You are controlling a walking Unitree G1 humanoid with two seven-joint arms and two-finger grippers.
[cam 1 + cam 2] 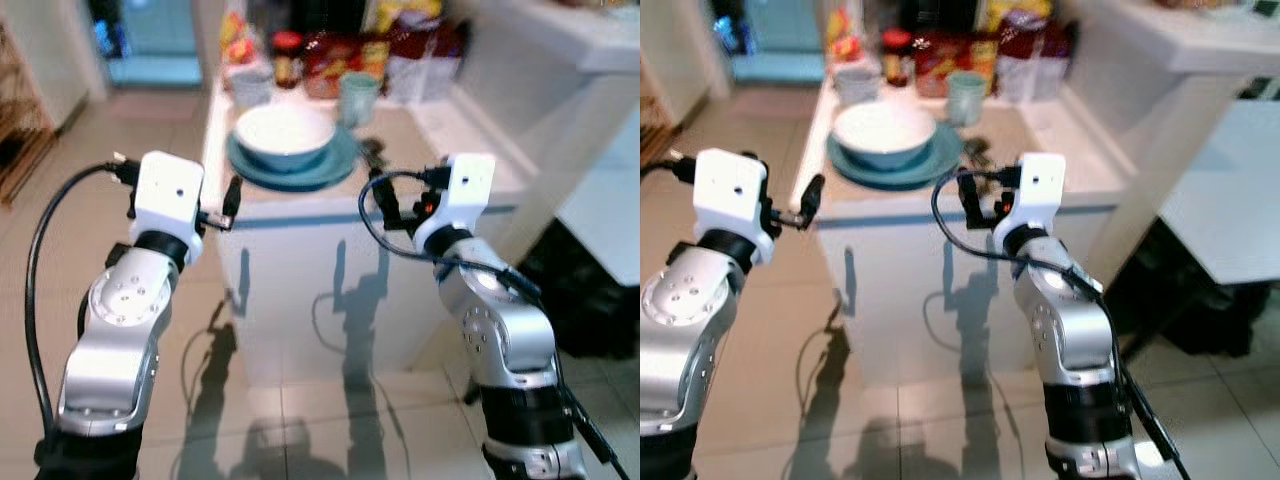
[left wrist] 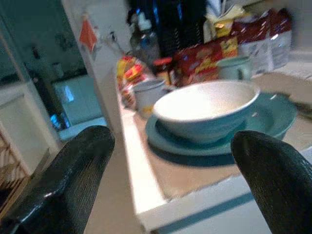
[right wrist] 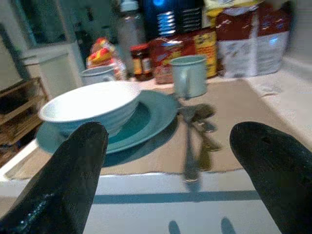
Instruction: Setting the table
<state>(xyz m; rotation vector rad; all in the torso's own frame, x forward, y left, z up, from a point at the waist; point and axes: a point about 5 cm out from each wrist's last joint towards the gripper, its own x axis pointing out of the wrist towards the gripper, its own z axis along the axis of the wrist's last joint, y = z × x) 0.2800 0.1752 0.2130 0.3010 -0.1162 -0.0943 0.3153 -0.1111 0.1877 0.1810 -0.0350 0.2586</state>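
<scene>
1. Bowl point(image 1: 284, 135) is sitting on the blue plate point(image 1: 340, 158) on the counter point(image 1: 400, 135), spoons point(image 3: 191, 141) and mug point(image 1: 358, 97) lying beside.
2. Left claw point(image 1: 231, 199) and right claw point(image 1: 384, 201) are hanging open and empty before the counter, so little is looking left.

Readable text: none; every view is too blurred for lettering.
Red and yellow packets point(image 3: 187, 48): printing behind the teal mug point(image 3: 189, 75), not legible.
Dark-lidded jar point(image 3: 141, 61): label left of the mug, unreadable.
</scene>
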